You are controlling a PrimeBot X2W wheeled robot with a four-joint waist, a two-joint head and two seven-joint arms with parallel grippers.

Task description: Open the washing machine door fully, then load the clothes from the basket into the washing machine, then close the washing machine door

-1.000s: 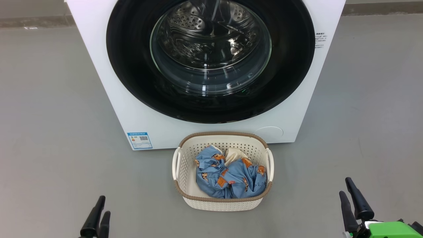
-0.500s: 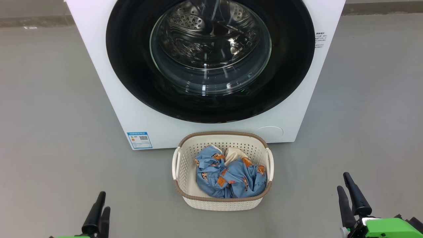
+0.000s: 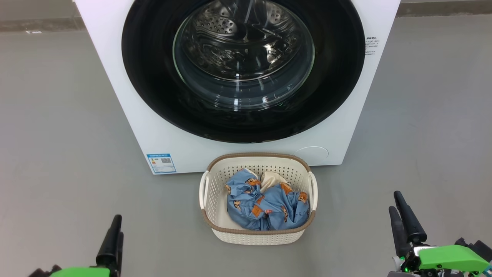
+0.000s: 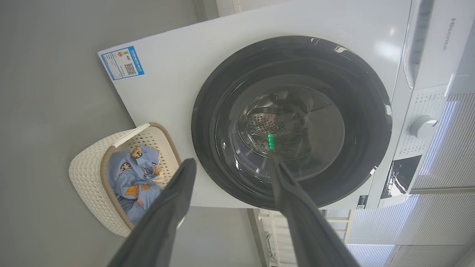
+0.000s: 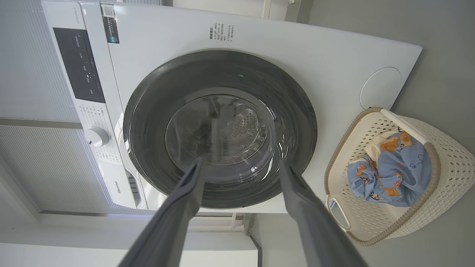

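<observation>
The washing machine (image 3: 127, 115) is the biggest thing here, a white box standing on the grey floor (image 3: 57, 134) right in front of me. Its round door (image 3: 153, 96) is shut flat against the front of the machine, and through the glass I can see the shiny drum (image 3: 242, 46) with nothing in it. So I think the first job, opening the door, is not done yet. The basket (image 3: 257, 236) sits on the floor just in front of the machine, under the door, I think so the trip from basket to drum is short. The clothes (image 3: 269, 207) are bunched up inside the basket, blue ones with bears and a bit of a cream one poking out, because they cannot go in until the door is open. My left tool (image 3: 117, 227) and my right tool (image 3: 394, 201) are farther back from the machine than the basket, one off to each side. Both are spread wide and hold nothing. They point at the machine, I think so one can reach for the door first.
</observation>
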